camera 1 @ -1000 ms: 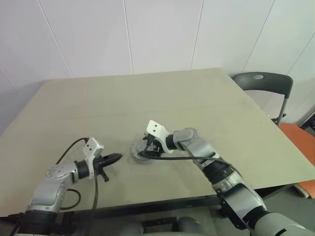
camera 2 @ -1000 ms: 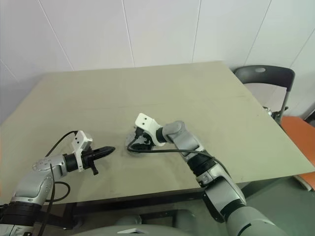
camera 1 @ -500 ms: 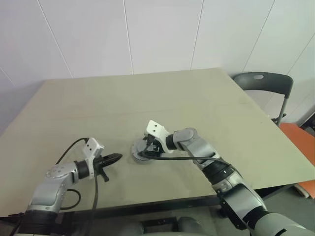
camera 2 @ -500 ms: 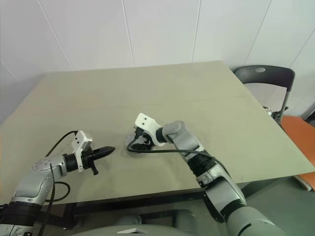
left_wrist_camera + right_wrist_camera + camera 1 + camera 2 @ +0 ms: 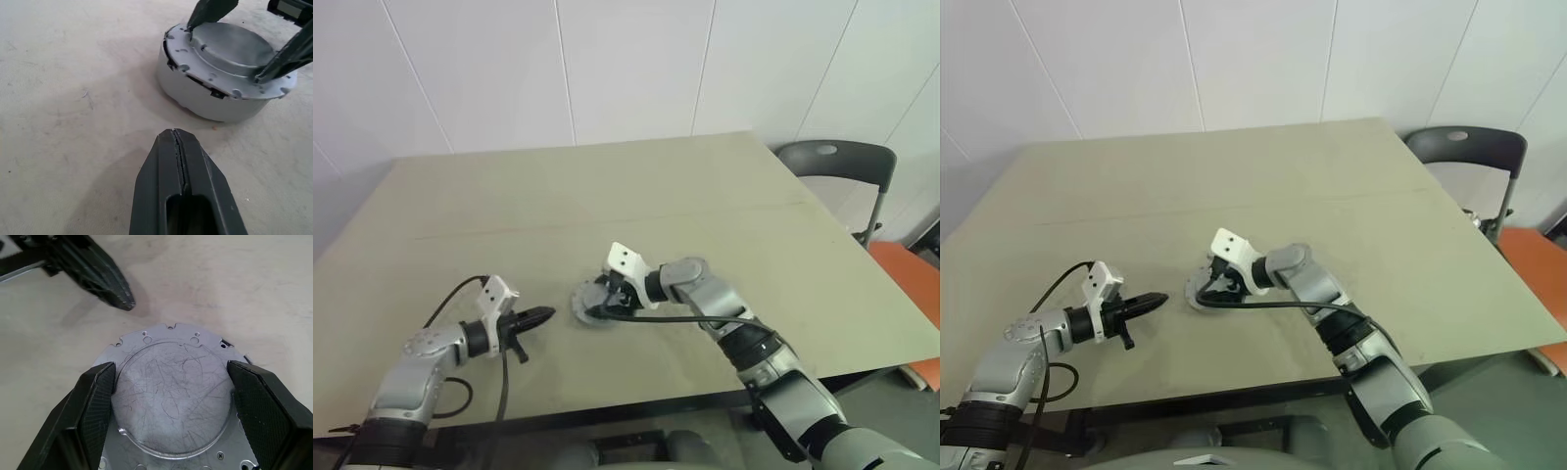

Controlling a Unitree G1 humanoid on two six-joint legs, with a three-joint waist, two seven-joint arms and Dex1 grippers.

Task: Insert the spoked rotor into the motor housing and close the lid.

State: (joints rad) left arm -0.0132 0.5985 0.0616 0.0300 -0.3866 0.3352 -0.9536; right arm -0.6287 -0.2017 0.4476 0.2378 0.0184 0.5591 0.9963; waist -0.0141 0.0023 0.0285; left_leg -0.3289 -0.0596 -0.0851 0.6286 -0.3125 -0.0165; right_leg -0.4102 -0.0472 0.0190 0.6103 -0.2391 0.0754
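Note:
The motor housing (image 5: 210, 98), a round silver puck, stands on the table near the front middle (image 5: 589, 304). The pale grey lid (image 5: 171, 401) lies on top of it, its scratched raised centre facing up. My right gripper (image 5: 171, 369) reaches over it from the right. Its two black fingers (image 5: 288, 54) press against opposite sides of the lid's raised centre. My left gripper (image 5: 543, 314) is shut and holds nothing. It points at the housing from the left, a short gap away (image 5: 177, 134). The spoked rotor is hidden.
The beige table (image 5: 607, 196) stretches far behind the housing. Its front edge runs close below both arms. The right arm's black cable (image 5: 675, 315) trails over the table beside the housing. A grey chair (image 5: 832, 162) and an orange object (image 5: 901, 269) stand off the table's right side.
The whole picture has shifted slightly. Both grippers and the housing stand as before.

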